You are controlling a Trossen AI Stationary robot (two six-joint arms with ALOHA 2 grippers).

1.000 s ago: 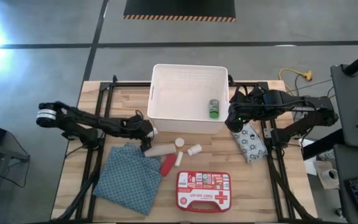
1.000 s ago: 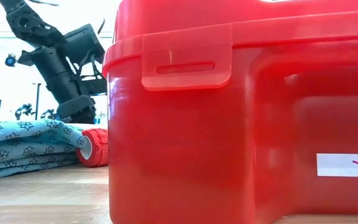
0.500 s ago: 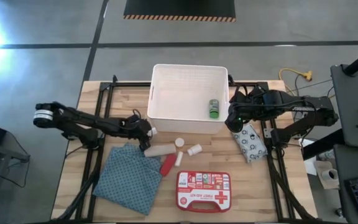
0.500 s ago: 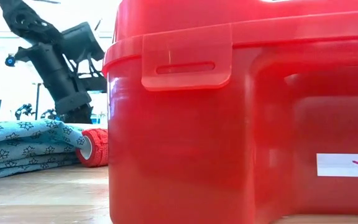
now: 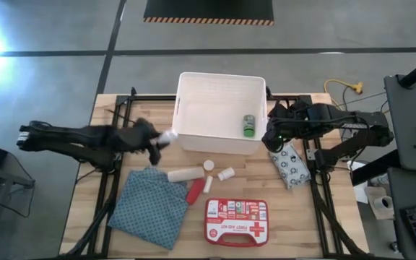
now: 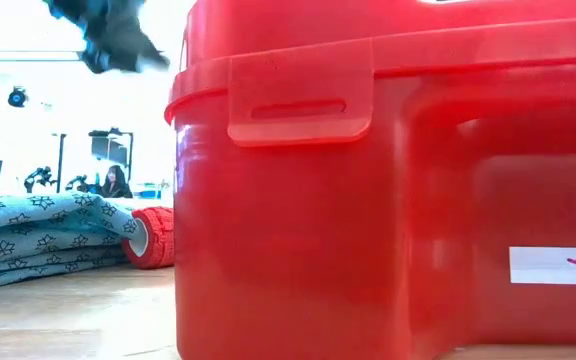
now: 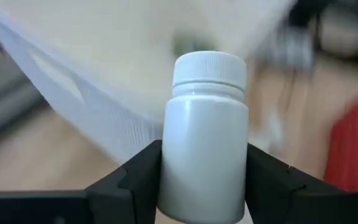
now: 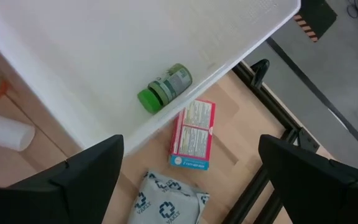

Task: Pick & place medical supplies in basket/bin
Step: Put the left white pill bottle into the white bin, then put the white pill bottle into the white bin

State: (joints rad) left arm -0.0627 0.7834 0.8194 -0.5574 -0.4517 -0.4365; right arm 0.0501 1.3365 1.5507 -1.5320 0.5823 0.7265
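My left gripper [image 5: 157, 139] is off the table, to the left of the white slotted bin [image 5: 186, 108], shut on a small white bottle [image 7: 207, 124]. My right gripper [image 5: 269, 137] hangs open over the bin's right near corner, holding nothing. A green-capped bottle [image 5: 248, 126] lies on the bin's floor. On the table lie a pale cylinder [image 5: 185, 174], a red tube [image 5: 194, 191], small white bottles [image 5: 226, 173], the red-and-white first aid case [image 5: 236, 219], a dotted soft pack [image 5: 291, 165] and a small box [image 8: 193, 137]. My left gripper pinches the white bottle's lower body [image 7: 204, 186] between its two fingers [image 7: 135, 180], one on each side. The fingers come from the table's left, slanting down. The bottle lies along them, its ribbed cap [image 7: 209, 65] pointing away toward the bin, lifted clear of the table.
A blue-green patterned cloth [image 5: 150, 206] lies at the near left, beside the red tube. The first aid case fills most of the low view [image 6: 388, 180]. Black frame rails [image 5: 114, 115] run along both table sides. A desk with gear stands off the right edge.
My left gripper has closed on the white bottle that lay by the bin's near left corner. It has then risen with it and drawn back toward the table's left, leaving the top of the low view. The bottle is now clear of the table.
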